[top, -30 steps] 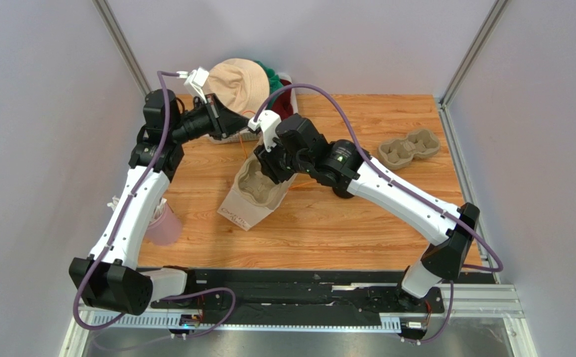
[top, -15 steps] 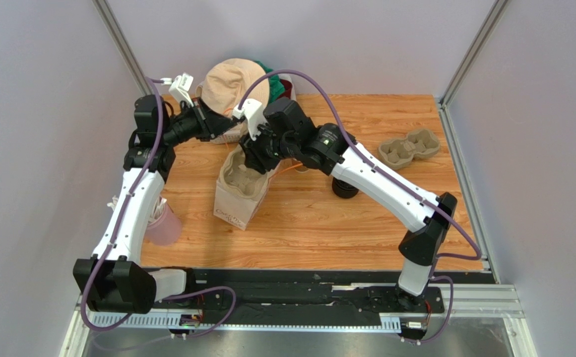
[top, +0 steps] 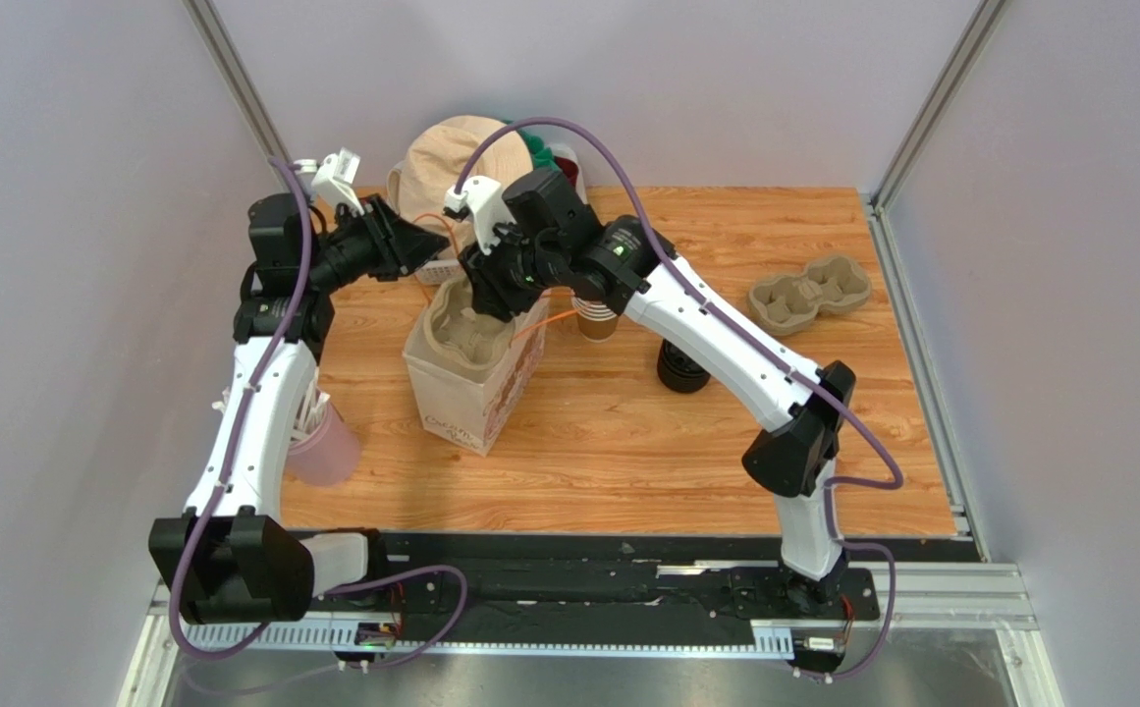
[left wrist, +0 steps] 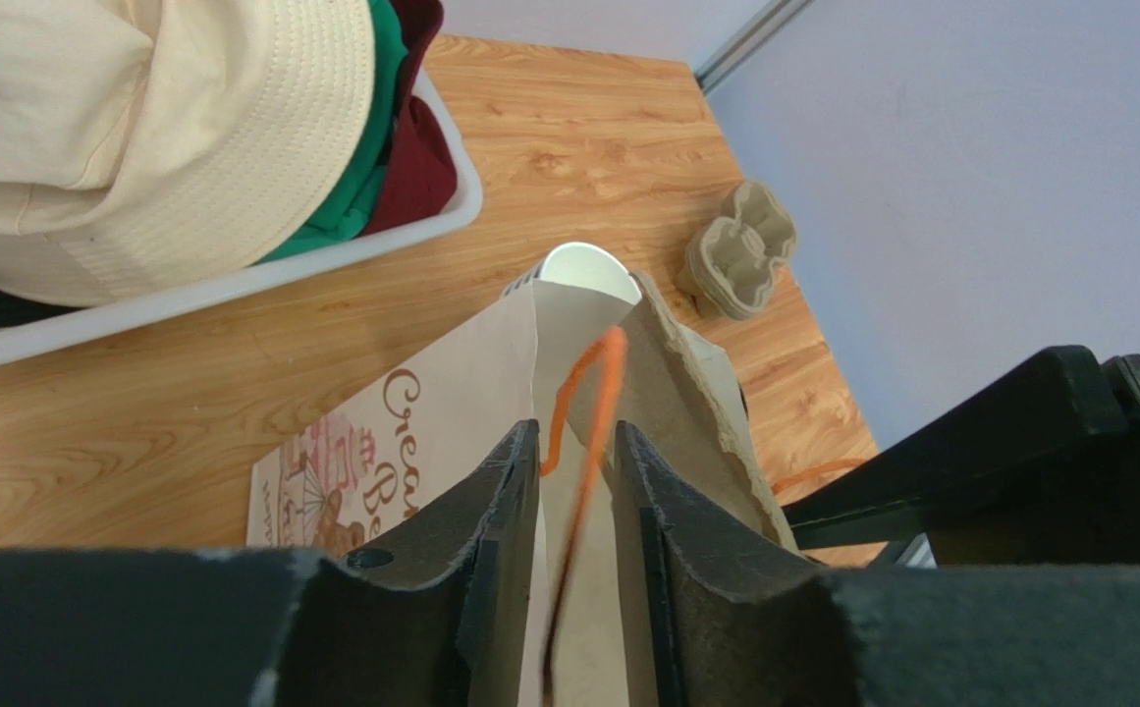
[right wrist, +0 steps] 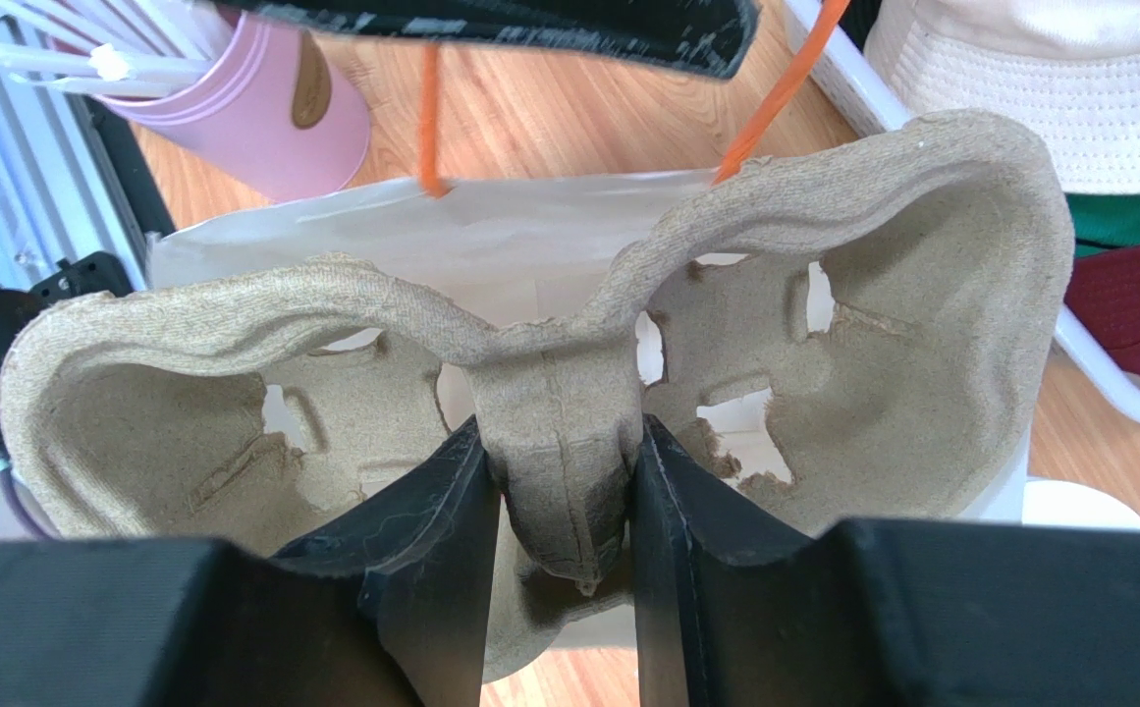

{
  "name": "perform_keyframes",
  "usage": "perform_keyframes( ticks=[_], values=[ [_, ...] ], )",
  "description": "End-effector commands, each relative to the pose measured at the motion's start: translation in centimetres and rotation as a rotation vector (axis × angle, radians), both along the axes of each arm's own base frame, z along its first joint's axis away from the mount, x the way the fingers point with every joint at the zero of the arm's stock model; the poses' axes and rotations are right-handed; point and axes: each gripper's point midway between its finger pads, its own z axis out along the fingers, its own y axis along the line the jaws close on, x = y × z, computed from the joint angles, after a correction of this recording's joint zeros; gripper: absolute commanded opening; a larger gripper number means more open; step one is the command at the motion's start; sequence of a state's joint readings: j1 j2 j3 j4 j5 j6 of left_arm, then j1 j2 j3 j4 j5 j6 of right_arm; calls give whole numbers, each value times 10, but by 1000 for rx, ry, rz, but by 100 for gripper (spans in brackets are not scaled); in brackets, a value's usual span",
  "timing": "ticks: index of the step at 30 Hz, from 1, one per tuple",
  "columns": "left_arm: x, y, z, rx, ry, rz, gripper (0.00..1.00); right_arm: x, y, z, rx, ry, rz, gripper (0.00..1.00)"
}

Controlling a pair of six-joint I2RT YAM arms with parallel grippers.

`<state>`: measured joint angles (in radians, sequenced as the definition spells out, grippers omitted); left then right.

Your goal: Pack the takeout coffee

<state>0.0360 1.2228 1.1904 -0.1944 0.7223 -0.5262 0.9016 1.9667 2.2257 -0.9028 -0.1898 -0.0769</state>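
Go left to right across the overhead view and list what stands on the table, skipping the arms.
Pink cup of white straws → printed kraft paper bag → kraft-brown paper cup → round black plastic lids → empty moulded-pulp cup carrier.

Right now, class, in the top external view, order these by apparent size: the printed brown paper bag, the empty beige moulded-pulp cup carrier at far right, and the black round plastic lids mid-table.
1. Printed brown paper bag, clearly largest.
2. Empty beige moulded-pulp cup carrier.
3. Black round plastic lids, smallest, partly hidden.

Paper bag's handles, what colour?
Orange handles on the paper bag; clearest in the left wrist view.
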Motion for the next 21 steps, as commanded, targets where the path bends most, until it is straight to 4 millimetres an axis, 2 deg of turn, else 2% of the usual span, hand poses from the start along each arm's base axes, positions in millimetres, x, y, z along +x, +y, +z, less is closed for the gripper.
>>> perform_keyframes(
  ticks=[1,8,15,21],
  values=[
    [-2,4,9,22,-69,-1,35,12,5,7,-2,-43,3,29],
    [-5,2,2,16,-57,-13,35,26,8,5,-20,-90,-30,29],
    [-6,6,-3,35,-67,11,35,36,8,-23,-93,-89,-50,29],
    [0,8,-8,38,-54,19,35,27,7,-46,-202,-106,-29,29]
  ],
)
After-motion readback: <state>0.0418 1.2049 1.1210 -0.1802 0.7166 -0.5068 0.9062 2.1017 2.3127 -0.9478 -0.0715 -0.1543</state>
